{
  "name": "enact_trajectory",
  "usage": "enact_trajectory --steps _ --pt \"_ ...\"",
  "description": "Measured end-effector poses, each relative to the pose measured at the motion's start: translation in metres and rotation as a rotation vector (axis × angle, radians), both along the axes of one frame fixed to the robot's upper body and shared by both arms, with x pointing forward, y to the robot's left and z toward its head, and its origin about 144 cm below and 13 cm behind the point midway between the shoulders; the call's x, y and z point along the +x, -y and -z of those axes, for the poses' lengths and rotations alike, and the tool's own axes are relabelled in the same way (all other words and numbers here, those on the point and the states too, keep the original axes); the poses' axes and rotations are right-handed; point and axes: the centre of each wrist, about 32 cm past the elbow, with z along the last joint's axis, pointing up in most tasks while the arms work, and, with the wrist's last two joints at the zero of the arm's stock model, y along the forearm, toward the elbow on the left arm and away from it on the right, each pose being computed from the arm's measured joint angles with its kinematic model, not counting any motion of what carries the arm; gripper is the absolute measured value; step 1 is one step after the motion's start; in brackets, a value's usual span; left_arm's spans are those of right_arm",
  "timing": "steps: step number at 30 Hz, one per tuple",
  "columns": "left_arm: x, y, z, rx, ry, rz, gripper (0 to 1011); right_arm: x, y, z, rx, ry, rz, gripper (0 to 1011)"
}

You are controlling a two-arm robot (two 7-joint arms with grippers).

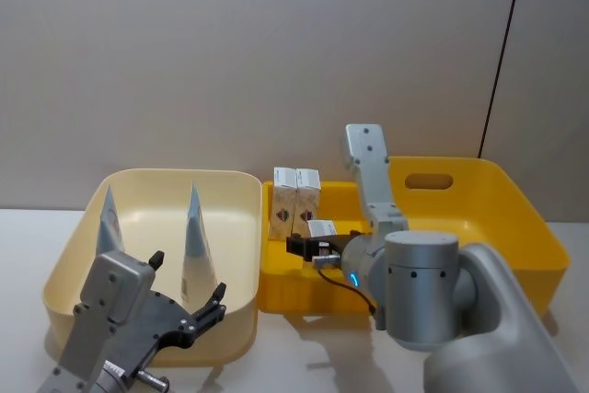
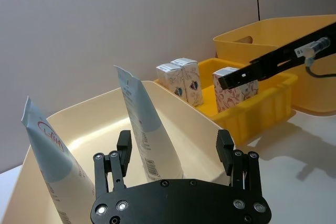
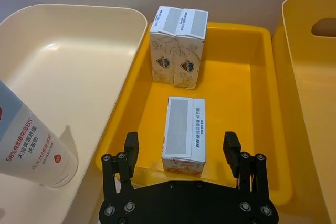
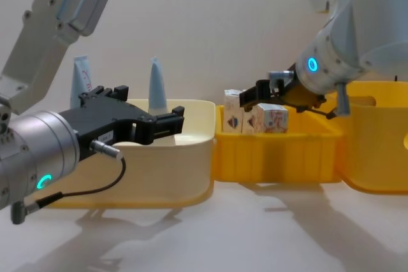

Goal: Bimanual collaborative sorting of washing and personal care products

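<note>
While two squeeze tubes [image 1: 195, 232] stand tip-up in the cream tub [image 1: 175, 173], grouped by kind, the left claw [image 2: 174, 140] hovers released at that tub's near rim, grasping nothing. Just beside it to the right, the small yellow tray [image 3: 236, 77] has two cartons [image 3: 177, 45] upright at its back. A third carton [image 3: 184, 129] sits ahead of the released right claw [image 3: 181, 141], seemingly resting on the tray floor. The large yellow tub [image 1: 515, 218] is farthest right.
</note>
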Motion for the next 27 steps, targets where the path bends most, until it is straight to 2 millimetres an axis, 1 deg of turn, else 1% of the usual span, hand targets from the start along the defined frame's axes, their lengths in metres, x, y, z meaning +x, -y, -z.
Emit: enact_trajectory --steps 14,27 --pt "0.0 0.0 0.0 0.0 0.0 0.0 1003 0.016 -0.008 0.006 -0.02 -0.015 0.011 1001" --pt "0.0 0.0 0.0 0.0 0.0 0.0 1003 0.026 -0.012 0.009 -0.01 -0.031 0.02 1001"
